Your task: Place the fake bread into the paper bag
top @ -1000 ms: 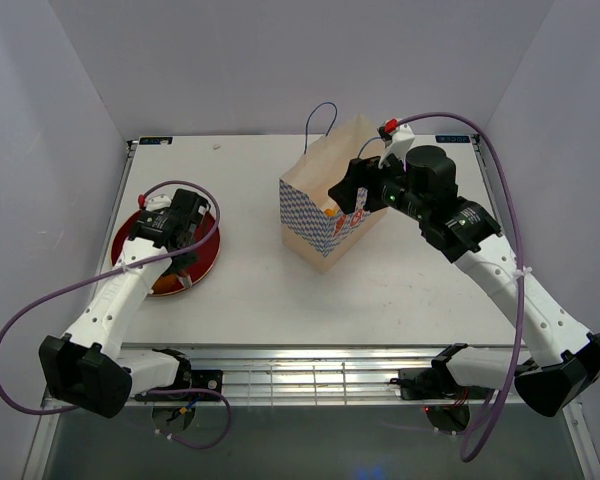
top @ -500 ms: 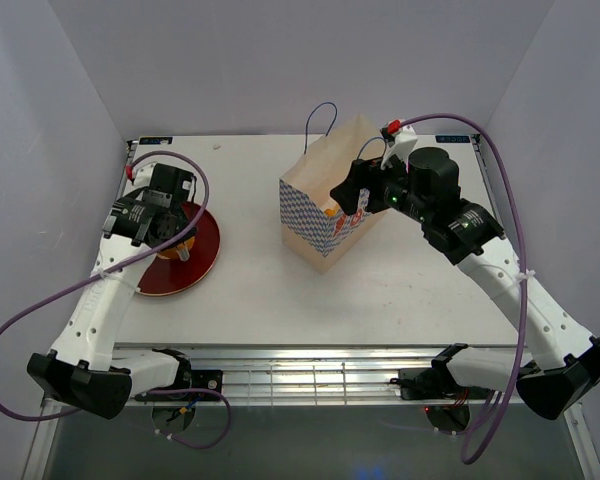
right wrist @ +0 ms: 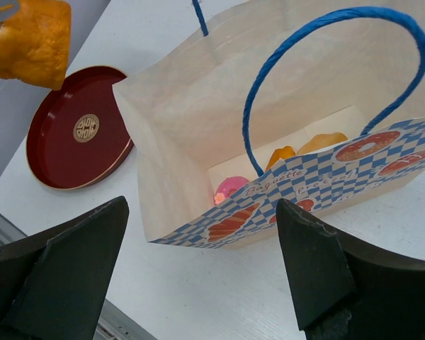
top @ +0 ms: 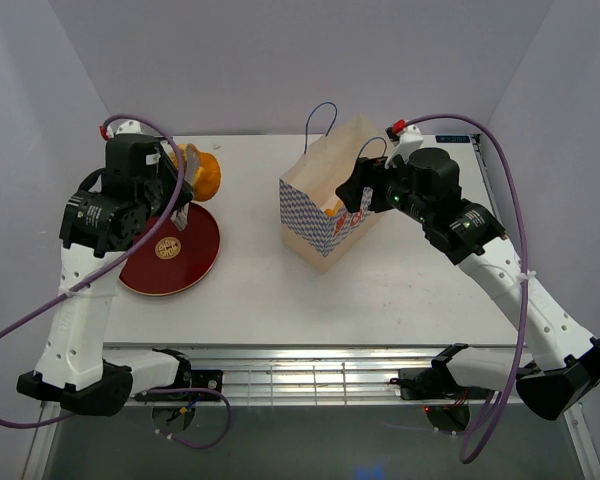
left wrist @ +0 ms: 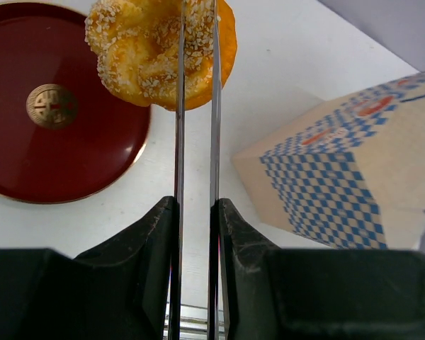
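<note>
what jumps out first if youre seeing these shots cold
First is the sesame-crusted orange pastry, lifted in the silver tongs that the left gripper clamps, raised near the dark-red plate on the left. Next is the checked paper bag standing open in the middle. The right gripper is spread wide at its mouth, and a pink-topped cake and orange pieces lie on its bottom.

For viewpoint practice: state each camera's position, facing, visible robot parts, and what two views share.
Top external: high behind the robot, looking down at the table; both arms show.
Left wrist: rides the left gripper, facing tongs gripping a bun; fingers show.
Right wrist: rides the right gripper, facing into the paper bag; fingers show.
Shared by both wrists: the red plate.
</note>
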You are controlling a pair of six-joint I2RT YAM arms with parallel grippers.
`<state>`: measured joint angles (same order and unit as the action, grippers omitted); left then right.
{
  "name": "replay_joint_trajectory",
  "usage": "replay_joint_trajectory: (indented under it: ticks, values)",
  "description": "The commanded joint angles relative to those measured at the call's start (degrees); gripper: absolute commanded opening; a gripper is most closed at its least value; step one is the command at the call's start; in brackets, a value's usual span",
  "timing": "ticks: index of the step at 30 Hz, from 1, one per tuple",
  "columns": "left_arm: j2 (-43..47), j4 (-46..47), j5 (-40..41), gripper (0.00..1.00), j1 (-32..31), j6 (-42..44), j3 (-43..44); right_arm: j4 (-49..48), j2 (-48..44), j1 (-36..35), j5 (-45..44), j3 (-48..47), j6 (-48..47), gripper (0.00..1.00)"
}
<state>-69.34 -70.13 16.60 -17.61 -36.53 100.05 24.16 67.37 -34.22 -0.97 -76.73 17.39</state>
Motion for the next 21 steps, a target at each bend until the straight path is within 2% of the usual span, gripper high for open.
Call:
replay_joint_trajectory:
  ticks: [1, 5, 11, 17, 21]
  values:
    - [-1.9, 4.6, -10.3, 0.15, 0.2, 2.2, 5.8, 0.1, -2.0, 0.5, -4.1, -2.8, 0.8, 0.9]
    - [-2.7, 9.9, -21.9, 0.15, 0.2, 2.7, 9.3, 0.0, -1.5, 0.9, -5.5, -3.5, 1.6, 0.9]
    - [-1.2, 17.3, -34.9, 0.22, 0.2, 1.6, 11.0, -2.2, 0.4, 1.5, -8.2, -4.3, 4.2, 0.9]
    - [-0.9, 21.3, -41.0, 0.25, 0.2, -0.4, 8.2, -7.1, 3.1, 2.5, -7.8, -4.0, 7.5, 0.92]
    - [-0.2, 23.8, -43.3, 0.26, 0.2, -1.3, 6.6, -12.7, 4.2, 2.8, -6.2, -1.7, 9.4, 0.97]
